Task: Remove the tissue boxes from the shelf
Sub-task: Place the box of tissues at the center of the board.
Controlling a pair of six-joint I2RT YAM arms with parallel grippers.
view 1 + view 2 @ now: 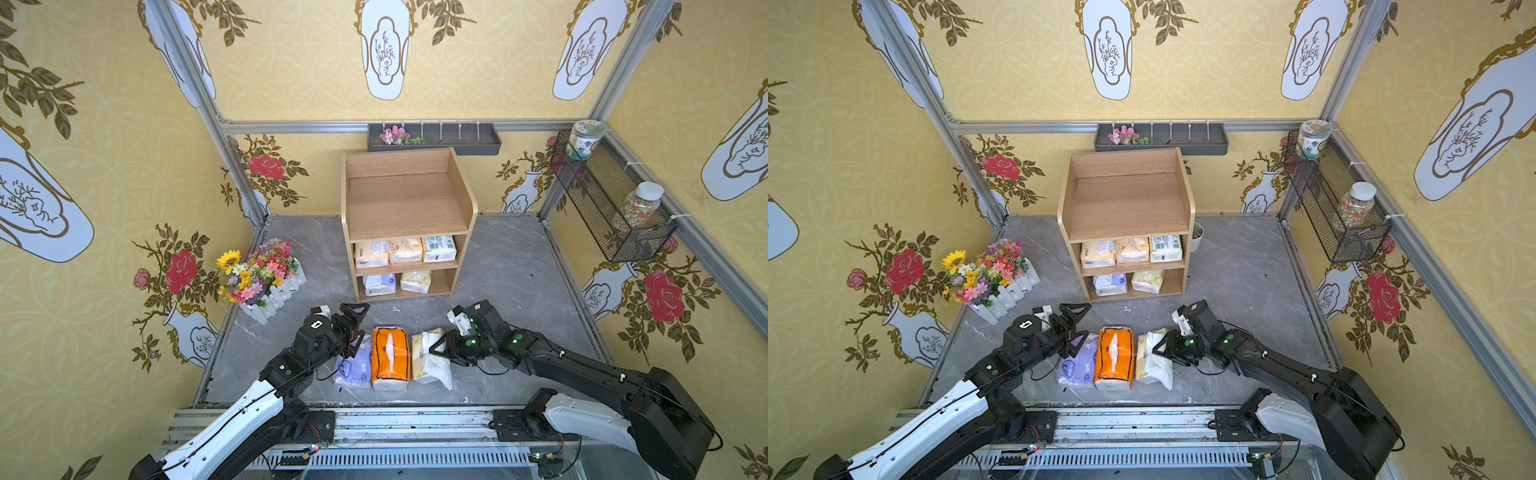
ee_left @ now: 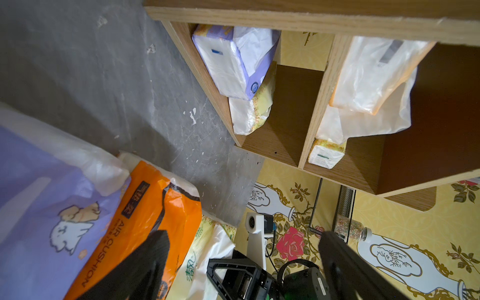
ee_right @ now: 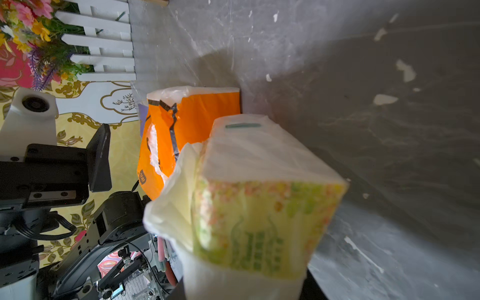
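Observation:
The wooden shelf (image 1: 407, 199) holds three pale tissue boxes (image 1: 406, 249) on its middle tier. Its bottom tier has a lavender one (image 1: 379, 284) beside a yellow one (image 1: 415, 281). On the floor in front lie a lavender pack (image 1: 353, 368) and an orange pack (image 1: 390, 357). Next to the orange one is a pale yellow pack (image 1: 422, 353), which my right gripper (image 1: 436, 349) is shut on; it fills the right wrist view (image 3: 259, 194). My left gripper (image 1: 355, 328) hovers open over the far end of the lavender floor pack, its fingers (image 2: 150, 259) empty.
A white fence planter of flowers (image 1: 266, 278) stands left of the shelf. A dark grey tray (image 1: 434, 139) hangs on the back wall. A black wire basket (image 1: 611, 199) with jars is on the right wall. A small potted plant (image 1: 1197, 235) sits behind the shelf.

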